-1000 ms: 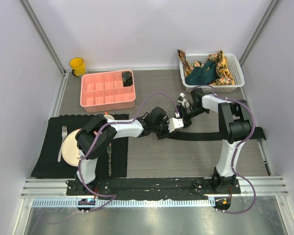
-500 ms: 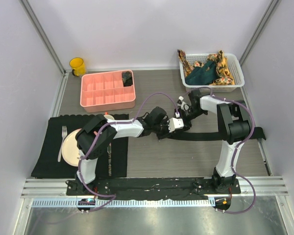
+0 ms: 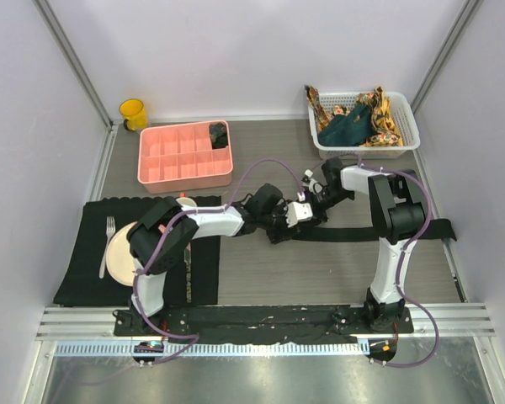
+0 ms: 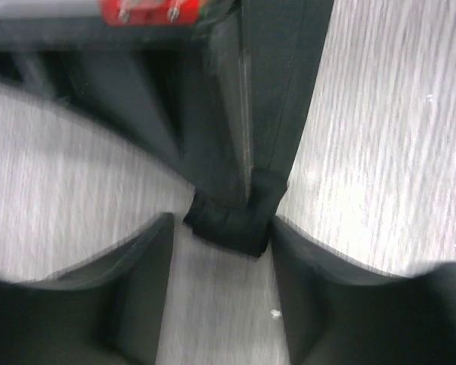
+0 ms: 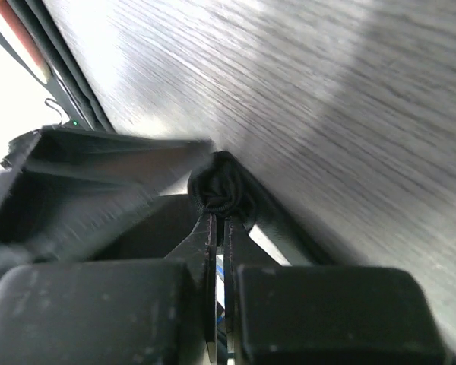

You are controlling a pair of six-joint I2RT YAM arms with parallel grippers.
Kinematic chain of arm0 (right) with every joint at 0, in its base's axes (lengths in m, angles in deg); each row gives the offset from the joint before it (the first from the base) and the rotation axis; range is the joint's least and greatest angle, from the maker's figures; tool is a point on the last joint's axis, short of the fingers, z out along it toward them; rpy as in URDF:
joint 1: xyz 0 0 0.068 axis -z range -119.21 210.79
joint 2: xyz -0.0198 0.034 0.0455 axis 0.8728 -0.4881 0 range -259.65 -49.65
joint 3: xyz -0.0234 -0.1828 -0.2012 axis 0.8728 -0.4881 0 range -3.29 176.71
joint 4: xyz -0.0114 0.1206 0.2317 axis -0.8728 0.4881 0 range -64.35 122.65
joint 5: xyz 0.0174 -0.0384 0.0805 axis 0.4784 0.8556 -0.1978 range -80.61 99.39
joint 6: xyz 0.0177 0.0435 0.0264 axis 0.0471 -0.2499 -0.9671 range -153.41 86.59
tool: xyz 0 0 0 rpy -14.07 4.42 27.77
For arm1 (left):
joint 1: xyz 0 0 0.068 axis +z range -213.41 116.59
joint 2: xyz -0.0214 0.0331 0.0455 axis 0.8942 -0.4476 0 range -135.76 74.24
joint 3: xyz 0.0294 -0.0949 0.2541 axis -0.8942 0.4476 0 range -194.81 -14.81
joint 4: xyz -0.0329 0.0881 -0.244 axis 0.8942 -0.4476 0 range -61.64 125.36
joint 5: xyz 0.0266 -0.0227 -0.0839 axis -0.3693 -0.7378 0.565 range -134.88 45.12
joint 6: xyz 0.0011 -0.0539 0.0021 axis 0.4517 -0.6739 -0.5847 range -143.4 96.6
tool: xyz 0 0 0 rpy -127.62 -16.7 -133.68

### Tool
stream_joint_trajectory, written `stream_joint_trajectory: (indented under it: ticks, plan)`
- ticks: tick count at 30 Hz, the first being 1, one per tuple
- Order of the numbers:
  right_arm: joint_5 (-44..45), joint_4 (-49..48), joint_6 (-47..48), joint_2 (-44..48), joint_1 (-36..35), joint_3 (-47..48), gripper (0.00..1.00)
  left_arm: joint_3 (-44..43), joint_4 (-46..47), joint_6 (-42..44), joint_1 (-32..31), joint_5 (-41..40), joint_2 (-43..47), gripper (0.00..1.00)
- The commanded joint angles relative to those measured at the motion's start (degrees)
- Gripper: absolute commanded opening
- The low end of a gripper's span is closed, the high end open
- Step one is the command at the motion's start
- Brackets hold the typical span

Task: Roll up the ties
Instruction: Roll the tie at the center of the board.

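**Top view.** The black tie (image 3: 362, 232) lies flat across the table, running from the centre out to the right edge. Its near end is gathered where the left gripper (image 3: 279, 227) and right gripper (image 3: 305, 210) meet. The dark teal tie (image 3: 347, 126) and the orange patterned ties (image 3: 389, 116) lie heaped in the white basket (image 3: 362, 151), well apart from the work.

**Left wrist view.** A small tight roll (image 4: 232, 228) sits at the end of the tie, with the flat strip leading away from it. The left gripper (image 4: 222, 222) stands partly open, one finger on each side of the roll, bracketing rather than clamping it.

**Right wrist view.** The right gripper (image 5: 218, 220) has its fingers closed almost together, with the roll (image 5: 216, 188) at their tips. Whether a fold is nipped between them cannot be told.

**Assessment.** The rolling is at an early stage and most of the length lies unrolled. For a good result, the right wrist should probably turn about the roll's axis while the left fingers guide both edges square. Light tension on the strip should prevent the roll coning or loosening
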Motion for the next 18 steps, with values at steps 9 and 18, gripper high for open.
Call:
stream_joint_trajectory:
  ticks: [9,18]
  plan:
    - [6.2,-2.1,15.8,-6.9,1.9,-3.3,0.01,15.7,12.2,-11.0,7.9,14.8,13.6,1.00]
    - [-3.9,-2.5,21.2,-9.8,-0.6,-0.7,0.01,20.1,21.1,-14.1,7.9,8.7,29.2,1.00]
